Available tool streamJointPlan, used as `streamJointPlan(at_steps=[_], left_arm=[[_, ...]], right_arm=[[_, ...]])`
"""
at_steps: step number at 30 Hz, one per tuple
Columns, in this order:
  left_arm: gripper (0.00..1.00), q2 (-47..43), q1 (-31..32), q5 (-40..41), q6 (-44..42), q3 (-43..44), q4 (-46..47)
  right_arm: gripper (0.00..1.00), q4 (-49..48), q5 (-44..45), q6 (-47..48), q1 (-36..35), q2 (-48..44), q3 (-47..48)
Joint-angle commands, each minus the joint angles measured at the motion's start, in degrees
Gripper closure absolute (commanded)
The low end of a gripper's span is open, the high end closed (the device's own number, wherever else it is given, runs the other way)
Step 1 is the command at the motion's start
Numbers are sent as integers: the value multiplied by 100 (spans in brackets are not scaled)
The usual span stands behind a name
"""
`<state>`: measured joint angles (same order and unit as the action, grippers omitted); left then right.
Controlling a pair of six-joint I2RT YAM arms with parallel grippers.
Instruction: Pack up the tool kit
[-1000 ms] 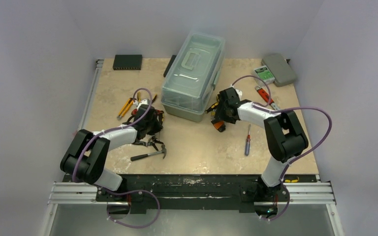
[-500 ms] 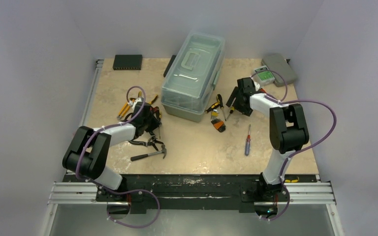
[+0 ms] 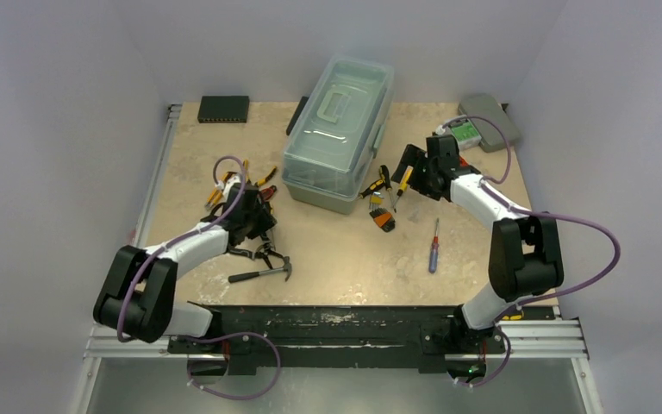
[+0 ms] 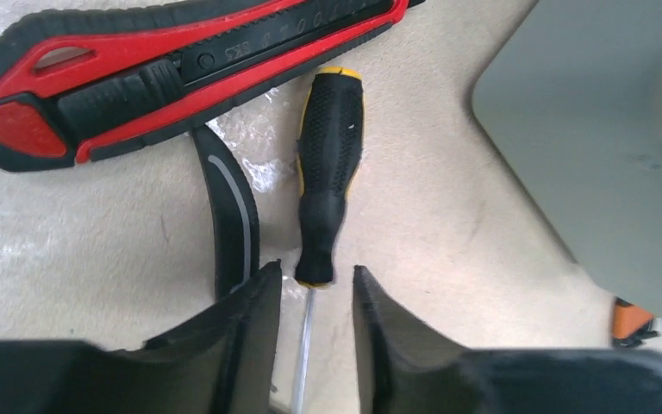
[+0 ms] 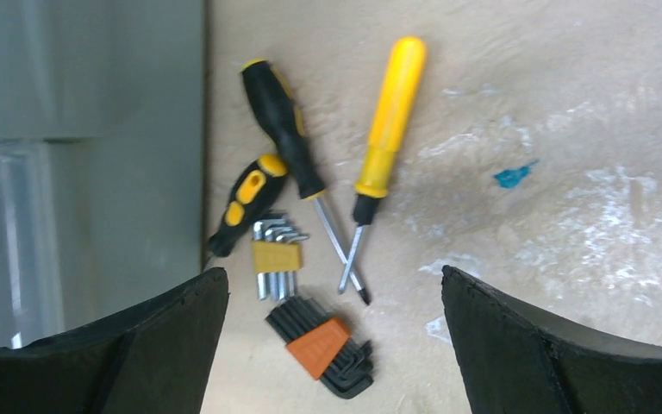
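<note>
A sage-green toolbox (image 3: 338, 134) with a clear lid, shut, stands angled at the rear middle of a beige table (image 3: 336, 267). Loose tools lie on either side of it.

On the left, the left gripper (image 4: 315, 280) hangs low over a small pile of tools. Its jaws are only narrowly parted and grip nothing. The thin shaft of a black-and-yellow screwdriver (image 4: 327, 172) runs through the gap without touching either finger. A red utility knife (image 4: 181, 69) lies just beyond the screwdriver's handle, and a black pliers handle (image 4: 228, 216) curves beside it. A hammer (image 3: 260, 272) lies nearer the arm bases.

On the right, the right gripper (image 5: 332, 274) hovers with its jaws spread wide and empty. Below it lie a yellow screwdriver (image 5: 388, 112) crossing tips with a long black screwdriver (image 5: 280, 129), a stubby screwdriver (image 5: 246, 203) against the toolbox wall, and two hex key sets, one in a yellow holder (image 5: 276, 257) and one in an orange holder (image 5: 321, 338). A blue-handled screwdriver (image 3: 434, 246) lies apart, nearer the front.
</note>
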<state>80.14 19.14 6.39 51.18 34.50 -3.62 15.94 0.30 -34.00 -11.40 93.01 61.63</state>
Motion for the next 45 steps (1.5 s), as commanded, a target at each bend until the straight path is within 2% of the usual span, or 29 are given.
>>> streamJointPlan(at_steps=[1, 4, 11, 20, 25, 30, 33, 38, 45], left_arm=[[56, -539, -45, 121, -140, -9, -242], [44, -781, -42, 7, -196, -3, -245], [34, -1774, -42, -126, -502, 66, -538], [32, -2596, -46, -136, -753, 494, -1235], [30, -2613, -87, 25, -994, 976, -1615], [27, -2554, -218, -201, -924, 1313, -1596], [24, -2494, -318, -231, -923, 1507, -1599], [21, -2302, -641, -437, -934, 1854, -1613], [20, -1583, -898, -834, -794, 2097, -1076]], right_arm=[[7, -467, -630, 86, -20, -206, -183], [7, -536, -770, 27, -18, -214, -229], [8, -885, -1225, -168, -30, -253, -335], [12, -1299, -1624, -479, -120, -47, -170], [14, -1408, -1671, -579, -229, 189, 127], [16, -1409, -1567, -636, -367, 463, 414], [22, -1454, -1451, -705, -422, 639, 517], [40, -1559, -1347, -826, -500, 1004, 779], [62, -1407, -1338, -982, -680, 1572, 1216]])
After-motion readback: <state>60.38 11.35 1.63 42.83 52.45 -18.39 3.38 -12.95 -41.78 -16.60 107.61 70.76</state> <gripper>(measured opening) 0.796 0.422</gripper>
